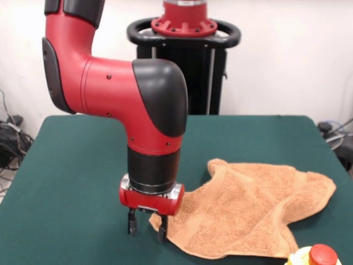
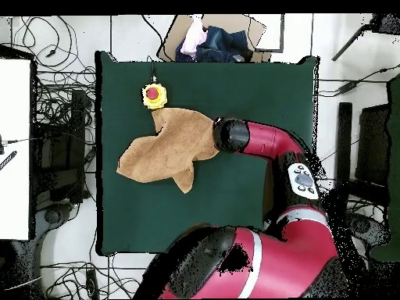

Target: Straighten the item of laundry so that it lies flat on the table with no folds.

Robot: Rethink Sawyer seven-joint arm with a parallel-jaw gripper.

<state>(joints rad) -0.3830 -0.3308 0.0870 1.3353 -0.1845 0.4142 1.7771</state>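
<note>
Standing at the table's (image 1: 66,182) near edge, a yellow emergency-stop box with a red button (image 1: 317,256) borders the rumpled, folded towel (image 1: 248,207); the gripper (image 1: 147,229), fingers apart, straddles the towel's corner; pedestal (image 1: 185,38) behind.

The arm (image 1: 110,94) has glossy red shells, black rounded joint caps, small dark screws, a black ribbed wrist collar and a red flange.

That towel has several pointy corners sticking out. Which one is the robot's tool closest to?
The corner at the towel's left end in the front view. The open tool stands right at it; the other corners point away, one toward the yellow object with a red top.
</note>
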